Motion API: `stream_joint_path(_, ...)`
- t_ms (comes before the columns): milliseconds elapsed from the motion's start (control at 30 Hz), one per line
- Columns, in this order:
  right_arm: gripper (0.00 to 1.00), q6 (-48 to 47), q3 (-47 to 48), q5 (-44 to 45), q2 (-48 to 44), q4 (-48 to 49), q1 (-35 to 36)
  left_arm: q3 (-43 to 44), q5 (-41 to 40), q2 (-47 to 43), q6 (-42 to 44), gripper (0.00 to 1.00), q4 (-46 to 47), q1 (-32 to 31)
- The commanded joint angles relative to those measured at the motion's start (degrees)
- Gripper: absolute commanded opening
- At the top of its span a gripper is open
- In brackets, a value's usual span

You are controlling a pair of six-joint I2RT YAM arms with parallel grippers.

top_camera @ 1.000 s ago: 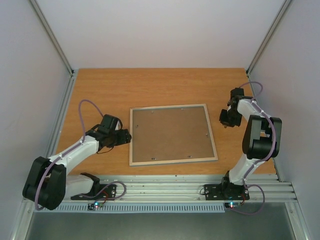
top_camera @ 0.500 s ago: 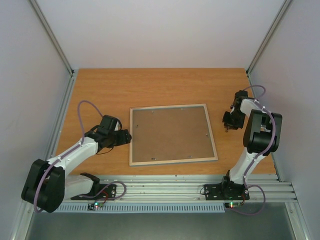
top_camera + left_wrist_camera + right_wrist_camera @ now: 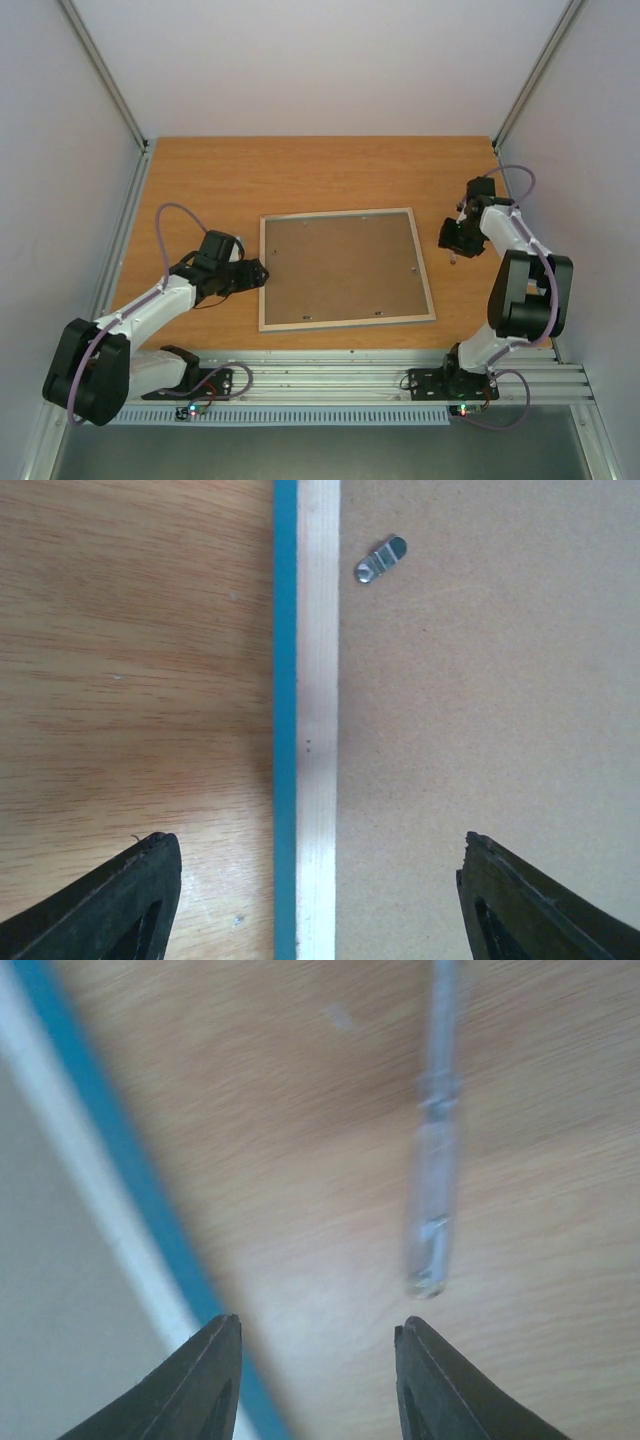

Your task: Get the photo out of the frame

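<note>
The frame (image 3: 345, 321) lies face down in the middle of the table, its pale wood back and turquoise edge (image 3: 310, 730) showing. A brown backing board (image 3: 340, 265) fills it, and the photo is hidden. My left gripper (image 3: 262, 275) is open and straddles the frame's left rail, one finger over the table and one over the board (image 3: 480, 700). My right gripper (image 3: 450, 243) is open over bare table just right of the frame's right rail (image 3: 130, 1160), with nothing between its fingers.
A small metal turn clip (image 3: 381, 559) sits on the board near the left rail; several more dot the board's border. A thin clear rod-like tool (image 3: 432, 1160) lies on the table beyond the right gripper. White walls enclose the wooden table (image 3: 300, 175).
The right gripper's jaws have spread apart, and the right hand has risen slightly. The left gripper has edged slightly toward the frame.
</note>
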Motion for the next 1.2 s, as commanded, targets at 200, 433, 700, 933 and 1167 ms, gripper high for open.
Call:
stream_joint_path(200,0.45,5.5,-12.2,-7.1,-8.3,0.5,7.3,-3.8,5.4,-1.1,-3.6,0.76,4.0,-0.8)
stream_joint_path(433,0.43,6.1,-16.3,-11.2,-8.2,3.3,8.7,-6.4,7.0,0.5,-5.2,0.7,5.3,-2.3)
stream_joint_path(700,0.36,7.2,-17.9,-13.7,-6.5,8.5,9.7,-6.3,11.0,4.4,-8.0,0.53,10.3,-3.2)
stream_joint_path(933,0.31,6.9,-12.9,-16.7,-1.7,11.5,9.7,-1.7,11.9,12.6,-8.5,0.44,13.0,-3.3)
stream_joint_path(1167,0.36,5.1,-3.3,-17.3,7.3,12.1,9.6,6.7,9.2,20.7,-7.2,0.43,11.8,-3.1)
